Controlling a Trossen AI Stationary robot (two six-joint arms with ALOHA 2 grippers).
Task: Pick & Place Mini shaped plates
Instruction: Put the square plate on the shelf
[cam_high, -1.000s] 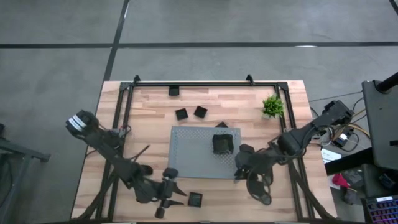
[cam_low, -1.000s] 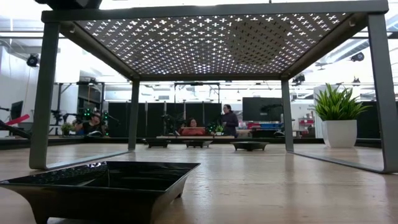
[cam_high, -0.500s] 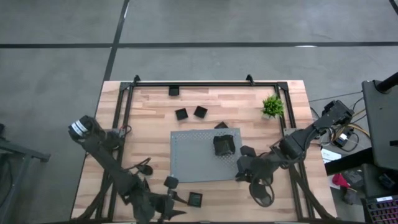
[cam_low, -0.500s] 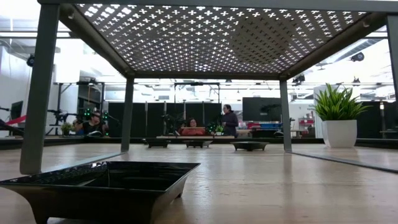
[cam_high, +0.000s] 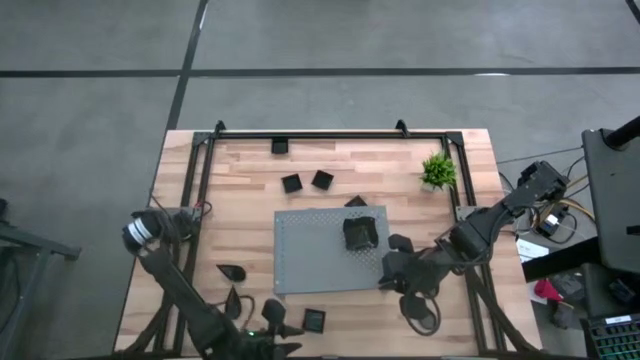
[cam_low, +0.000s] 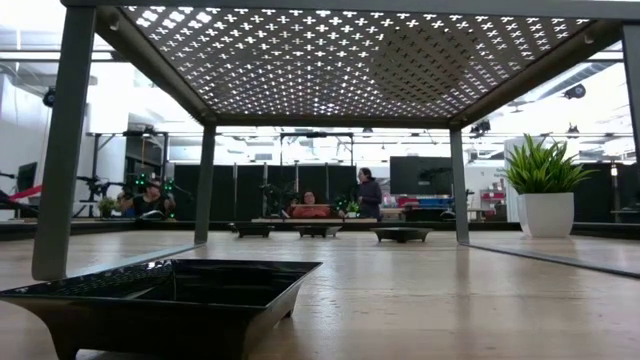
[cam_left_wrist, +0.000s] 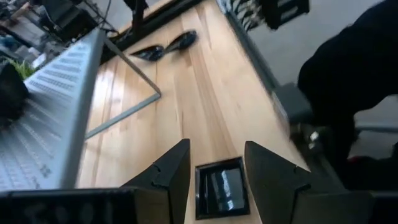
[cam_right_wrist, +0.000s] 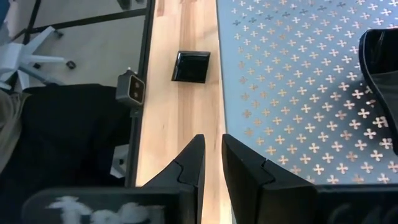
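The mini plates are small black dishes. A square one (cam_high: 314, 320) sits near the table's near edge and fills the low view's foreground (cam_low: 160, 300). My left gripper (cam_left_wrist: 217, 165) is open just left of it; the plate (cam_left_wrist: 221, 190) shows between the fingers, with no touch visible. Two teardrop plates (cam_high: 232, 271) (cam_left_wrist: 149, 53) lie left of the grey board (cam_high: 310, 250). A larger black bowl sits on the board. Other plates lie beyond it. My right gripper (cam_right_wrist: 213, 155), open by a narrow gap, hovers at the board's right near corner (cam_high: 395, 270).
The grey perforated board stands on thin legs (cam_low: 60, 150) above the tabletop. A green potted plant (cam_high: 438, 170) is at the far right. A black frame rail (cam_high: 300, 134) runs along the far edge. Bare wood lies left of the board. People sit in the room behind (cam_low: 310, 205).
My left arm has swung toward the table's near edge, carrying its gripper along beside the square plate and uncovering the two teardrop plates left of the board. In the low view the board has shifted a little toward the near edge.
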